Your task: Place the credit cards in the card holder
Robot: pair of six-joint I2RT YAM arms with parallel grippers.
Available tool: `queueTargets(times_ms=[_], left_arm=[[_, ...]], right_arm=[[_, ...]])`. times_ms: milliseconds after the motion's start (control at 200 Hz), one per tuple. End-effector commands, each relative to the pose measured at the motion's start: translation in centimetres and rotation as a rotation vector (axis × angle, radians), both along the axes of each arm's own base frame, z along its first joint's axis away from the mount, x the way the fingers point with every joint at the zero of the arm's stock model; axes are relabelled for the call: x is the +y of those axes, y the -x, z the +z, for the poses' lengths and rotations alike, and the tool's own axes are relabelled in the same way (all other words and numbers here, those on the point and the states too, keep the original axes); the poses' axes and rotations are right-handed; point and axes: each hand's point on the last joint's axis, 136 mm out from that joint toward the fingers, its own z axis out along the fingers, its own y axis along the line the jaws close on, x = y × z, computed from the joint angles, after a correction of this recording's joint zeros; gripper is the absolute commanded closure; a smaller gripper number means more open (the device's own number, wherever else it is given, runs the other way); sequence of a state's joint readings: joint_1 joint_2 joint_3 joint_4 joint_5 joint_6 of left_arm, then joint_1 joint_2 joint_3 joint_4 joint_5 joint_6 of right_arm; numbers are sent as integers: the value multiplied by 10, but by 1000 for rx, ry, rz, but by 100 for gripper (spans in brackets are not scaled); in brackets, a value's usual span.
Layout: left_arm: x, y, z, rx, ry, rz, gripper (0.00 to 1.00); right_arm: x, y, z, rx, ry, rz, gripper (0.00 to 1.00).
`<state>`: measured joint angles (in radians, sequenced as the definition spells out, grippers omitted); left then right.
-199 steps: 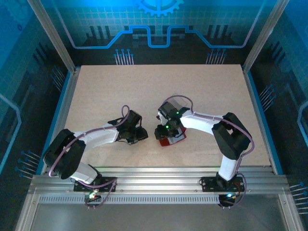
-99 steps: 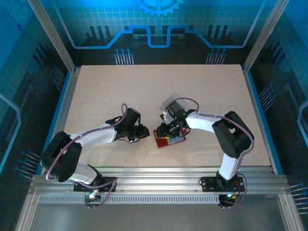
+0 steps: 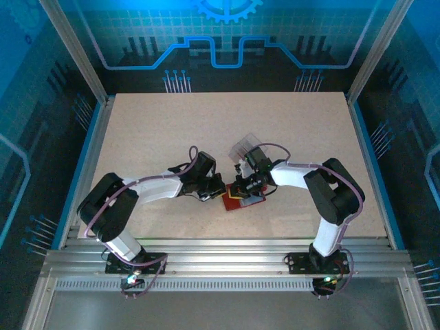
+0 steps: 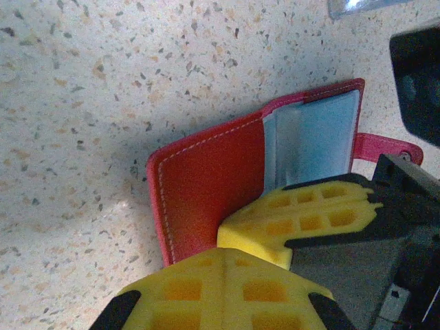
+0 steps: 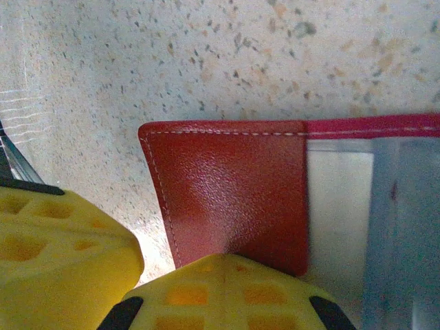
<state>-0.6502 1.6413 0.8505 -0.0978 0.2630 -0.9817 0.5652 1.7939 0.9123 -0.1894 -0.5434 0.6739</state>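
The small red folding leather wallet (image 4: 206, 185) is touched at its open flaps by the right gripper, with the left gripper just off the wallet's edge — both fully closed, any grip on it undiscernible.

The top camera sits high behind the arm bases and looks down and forward over the whole table (image 3: 172, 130). Each wrist camera hangs very close above the speckled surface, looking down at it from opposite sides; all three views share the open red card holder (image 3: 242, 201) near the table's middle
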Motion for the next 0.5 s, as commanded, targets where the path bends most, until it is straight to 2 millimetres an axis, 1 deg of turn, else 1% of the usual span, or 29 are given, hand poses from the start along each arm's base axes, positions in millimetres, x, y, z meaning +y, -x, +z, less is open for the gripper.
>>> queueTargets(times_ms=[0, 190, 260, 375, 425, 495], left_arm=[[-10, -10, 2, 5, 20, 16, 100], [-8, -12, -15, 29, -24, 23, 100], [-2, -9, -27, 49, -56, 29, 100], [6, -4, -42, 66, -100, 27, 100], [8, -2, -48, 73, -116, 20, 100], [11, 1, -55, 88, -138, 7, 100]], right_arm=[[-2, 0, -3, 23, -24, -10, 100], [-1, 0, -2, 22, -32, -6, 100], [-1, -2, 3, 12, -28, 1, 100], [-2, -5, 16, -22, -12, 19, 100], [-2, -5, 22, -28, -12, 35, 89], [-7, -6, 28, -43, 12, 44, 84]])
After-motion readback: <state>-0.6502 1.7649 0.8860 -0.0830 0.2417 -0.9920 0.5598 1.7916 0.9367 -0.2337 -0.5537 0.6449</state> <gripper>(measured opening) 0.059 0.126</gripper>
